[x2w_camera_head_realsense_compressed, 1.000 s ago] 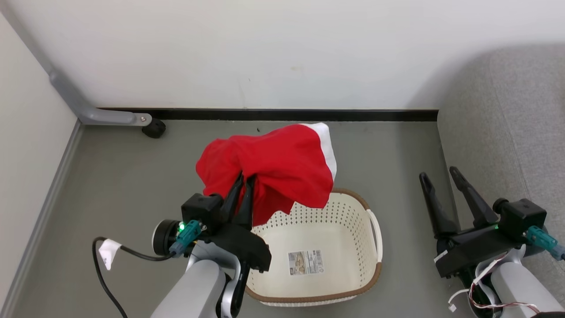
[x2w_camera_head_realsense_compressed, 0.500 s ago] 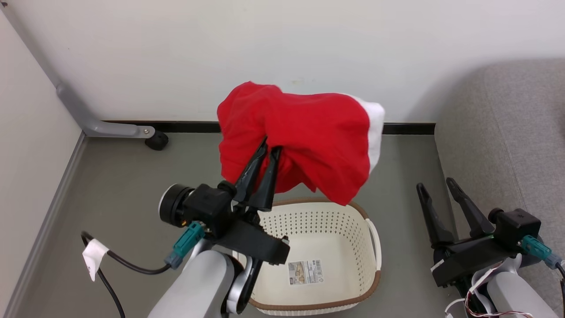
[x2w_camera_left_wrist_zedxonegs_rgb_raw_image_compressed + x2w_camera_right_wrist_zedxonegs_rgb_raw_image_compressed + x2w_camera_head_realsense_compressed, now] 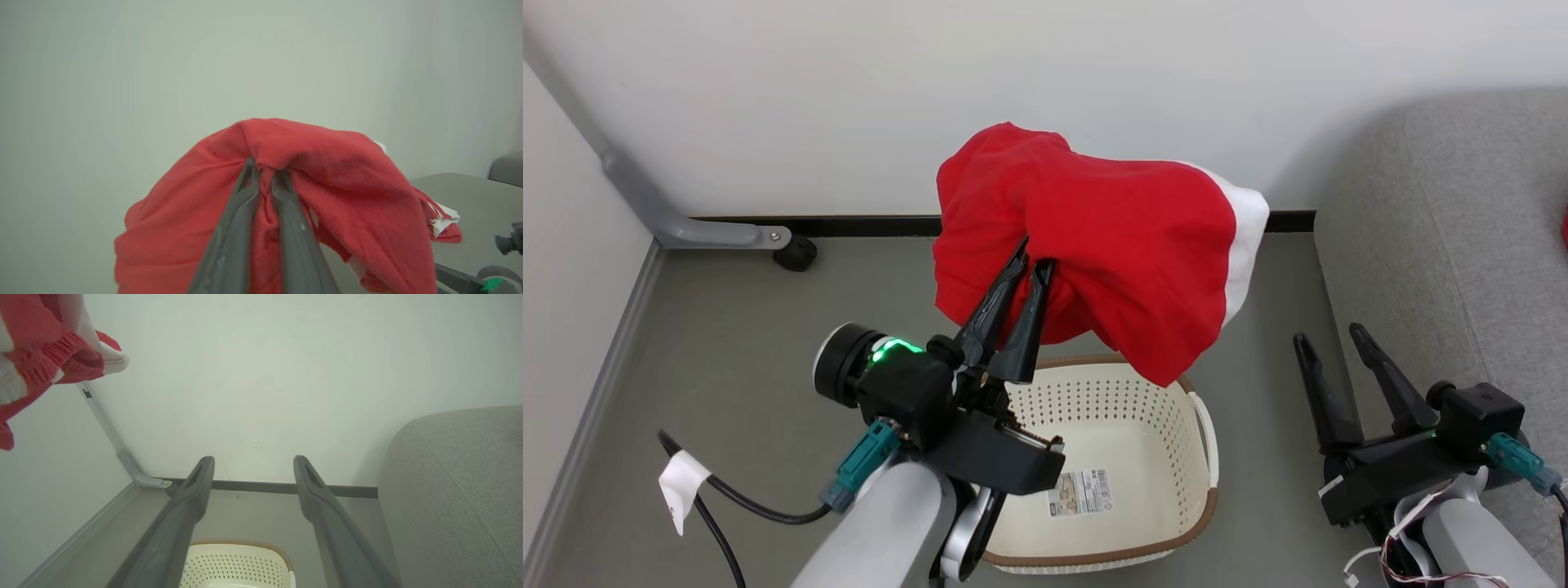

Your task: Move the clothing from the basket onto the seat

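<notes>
Against white wall [image 3: 1094,73], left claw [image 3: 1036,255] pinches red clothing [image 3: 1111,237] above basket [image 3: 1111,400]; right claw [image 3: 1327,335] wide.

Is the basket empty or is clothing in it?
Empty, seemingly: the basket shows just a label sticker on its floor; the left forearm hides one corner.

The red garment [image 3: 1111,245] pinched between the left jaws was soft, matt knitted cloth, its white trim [image 3: 1243,245] smooth. Both pairs of jaws were smooth, dark, matt plastic. Below the left jaws, the laundry basket [image 3: 1094,400] was cream plastic with a faint sheen and a brown, woven-textured rim [image 3: 241,540]; a glossy paper label [image 3: 1080,492] lay on its floor. Beside the right jaws, the couch cushion [image 3: 1445,245] was coarse, matt, light-grey woven fabric. The floor [image 3: 768,327] was smooth, matt grey.
</notes>
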